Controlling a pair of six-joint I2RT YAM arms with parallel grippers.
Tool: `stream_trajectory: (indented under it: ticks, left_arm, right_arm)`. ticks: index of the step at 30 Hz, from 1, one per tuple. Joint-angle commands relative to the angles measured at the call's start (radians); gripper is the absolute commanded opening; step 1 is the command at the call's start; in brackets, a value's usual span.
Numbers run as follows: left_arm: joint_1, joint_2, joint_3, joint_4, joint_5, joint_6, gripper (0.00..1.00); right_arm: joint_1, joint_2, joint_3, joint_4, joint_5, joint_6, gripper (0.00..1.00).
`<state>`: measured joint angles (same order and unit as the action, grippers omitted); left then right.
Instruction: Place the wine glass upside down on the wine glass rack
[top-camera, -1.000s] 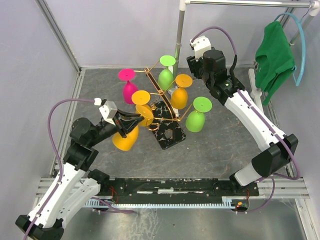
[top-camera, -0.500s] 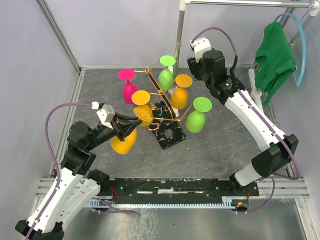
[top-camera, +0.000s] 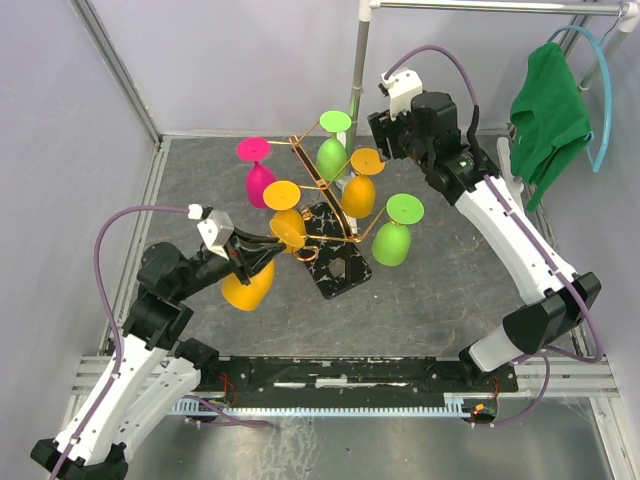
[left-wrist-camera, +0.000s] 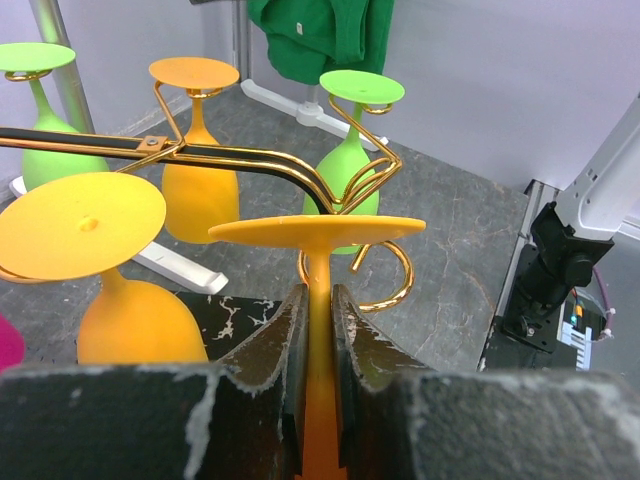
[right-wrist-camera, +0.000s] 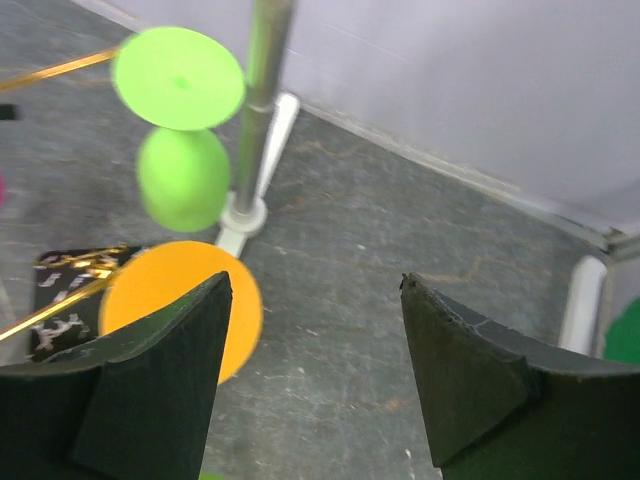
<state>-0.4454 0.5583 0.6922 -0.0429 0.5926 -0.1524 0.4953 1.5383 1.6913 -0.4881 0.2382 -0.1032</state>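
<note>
Left wrist view: the orange plastic wine glass (left-wrist-camera: 318, 232) is clamped by its stem between the two dark fingers (left-wrist-camera: 282, 345) of the left gripper (left-wrist-camera: 318, 310). Its flat foot sits just past the fingertips and its bowl is hidden behind them. Just beyond the foot curls a scroll arm of the thin gold metal wine glass rack (left-wrist-camera: 250, 156), which stands on a black, white-marbled base. Whether foot and wire touch cannot be told. To the left of the fingers a second orange glass (left-wrist-camera: 130, 320) already hangs upside down.

From above, the held glass (top-camera: 246, 285) is beside the rack (top-camera: 335, 265), not on it. Since a second ago the left gripper (top-camera: 262, 248) has drawn slightly back toward its own base, taking the glass with it.

The right gripper (right-wrist-camera: 310, 370) has its fingers well apart with nothing between them. A hanging lime-green glass (right-wrist-camera: 180, 120) lies ahead of them to the left. The right wrist has shifted a little.
</note>
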Motion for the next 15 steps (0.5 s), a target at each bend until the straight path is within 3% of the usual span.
stream_trajectory:
  ticks: [1, 10, 15]
  left_arm:
    - [-0.003, -0.009, 0.014, 0.0, -0.043, 0.068, 0.03]
    - [-0.002, -0.033, -0.032, 0.065, -0.104, 0.046, 0.03]
    - [-0.002, -0.017, -0.016, 0.052, -0.1, 0.059, 0.03]
  right_arm:
    - [0.003, -0.022, 0.113, -0.028, -0.212, 0.064, 0.78]
    - [0.082, 0.132, 0.332, -0.153, -0.321, 0.118, 0.99]
    - [0.097, 0.26, 0.446, -0.168, -0.379, 0.187, 1.0]
